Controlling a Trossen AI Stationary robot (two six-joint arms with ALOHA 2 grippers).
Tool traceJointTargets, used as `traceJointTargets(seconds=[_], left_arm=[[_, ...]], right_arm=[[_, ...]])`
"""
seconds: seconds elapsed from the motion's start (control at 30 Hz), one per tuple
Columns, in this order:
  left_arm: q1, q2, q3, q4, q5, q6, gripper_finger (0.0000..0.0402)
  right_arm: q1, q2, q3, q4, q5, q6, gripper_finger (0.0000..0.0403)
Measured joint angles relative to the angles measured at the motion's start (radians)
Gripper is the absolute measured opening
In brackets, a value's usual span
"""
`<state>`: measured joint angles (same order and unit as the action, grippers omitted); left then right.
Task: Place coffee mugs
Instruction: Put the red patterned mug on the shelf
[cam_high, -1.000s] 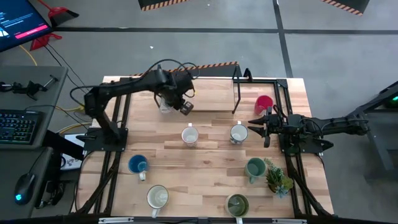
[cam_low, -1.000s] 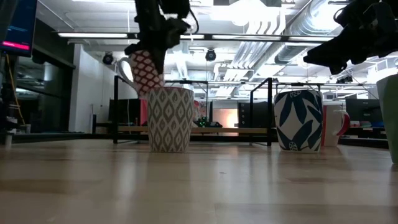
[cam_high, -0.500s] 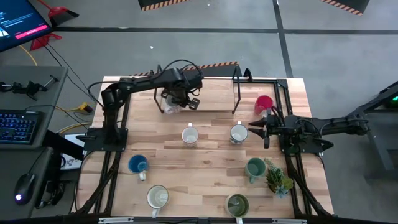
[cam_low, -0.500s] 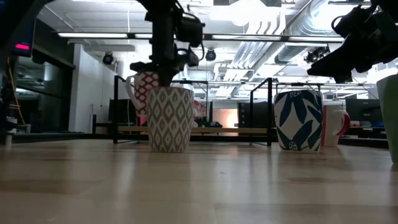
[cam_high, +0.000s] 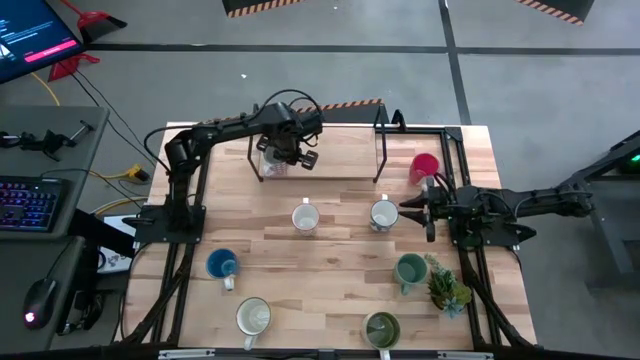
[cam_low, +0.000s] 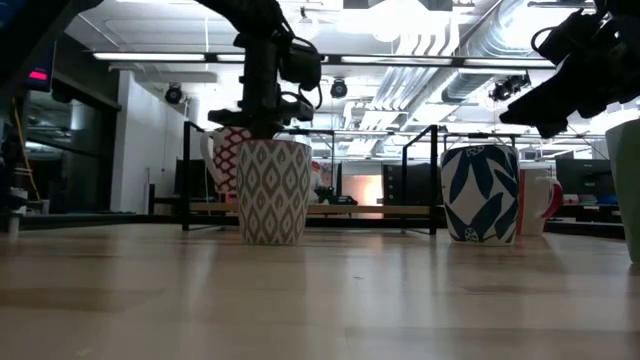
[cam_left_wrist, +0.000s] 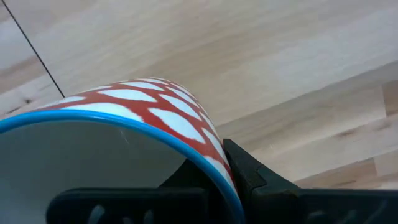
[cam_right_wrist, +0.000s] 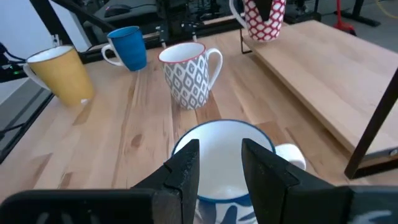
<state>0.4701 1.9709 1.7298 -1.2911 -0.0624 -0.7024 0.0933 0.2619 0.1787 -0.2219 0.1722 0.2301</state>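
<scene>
A red-and-white patterned mug (cam_high: 271, 162) with a blue rim hangs upright at the far left, just over the wooden shelf board (cam_high: 340, 160), with my left gripper (cam_high: 283, 152) shut on it. I cannot tell whether its base touches the board. My right gripper (cam_high: 408, 208) stands open at the right, its fingers (cam_right_wrist: 186, 165) just above the mouth of a blue-leaf mug (cam_high: 383, 214) without touching it. A grey-diamond mug (cam_high: 305, 217), a blue mug (cam_high: 221, 265), a cream mug (cam_high: 252, 317), an olive mug (cam_high: 381, 327), a teal mug (cam_high: 409, 269) and a red mug (cam_high: 424, 166) stand on their bases. My left gripper holds the patterned mug by its wall at the rim (cam_left_wrist: 227, 177), one finger inside the mug and one finger (cam_left_wrist: 255, 177) outside. The fingers come from above, pointing down. The mug hangs upright below them (cam_low: 225, 155), its handle toward the table's left.
A black metal frame (cam_high: 380, 150) rises around the shelf at the far side of the table. A small spiky green plant (cam_high: 447, 287) stands by the teal mug at the right edge. Bare wood lies in the table's middle and near left.
My left gripper has sunk toward the shelf board with the patterned mug, shifting slightly toward the far edge. The mug, tilted a second ago, now hangs upright and lower. It stays shut on the mug.
</scene>
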Motion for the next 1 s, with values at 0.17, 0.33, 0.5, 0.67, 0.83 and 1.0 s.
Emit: traceJointTargets(seconds=[0.17,0.33,0.5,0.67,0.83,1.0], left_arm=[[0.006,0.0,0.0,-0.001,-0.002,0.008,0.0006],[0.005,0.002,0.0,-0.006,-0.01,0.026,0.0006],[0.005,0.009,0.0,-0.004,-0.018,0.026,0.0006],[0.005,0.008,0.0,-0.006,-0.021,0.028,0.0006],[0.001,0.009,0.0,-0.005,-0.021,0.042,0.0006],[-0.003,0.013,0.0,-0.001,-0.021,0.043,0.0006]], right_arm=[[0.0,0.0,0.0,-0.031,-0.001,0.024,0.0108],[0.0,0.0,0.0,-0.032,-0.005,0.025,0.0108],[0.0,0.0,0.0,-0.032,-0.005,0.024,0.0108],[0.0,0.0,0.0,-0.032,-0.009,0.024,0.0108],[0.0,0.0,0.0,-0.032,-0.011,0.024,0.0108],[0.0,0.0,0.0,-0.032,-0.011,0.024,0.0108]])
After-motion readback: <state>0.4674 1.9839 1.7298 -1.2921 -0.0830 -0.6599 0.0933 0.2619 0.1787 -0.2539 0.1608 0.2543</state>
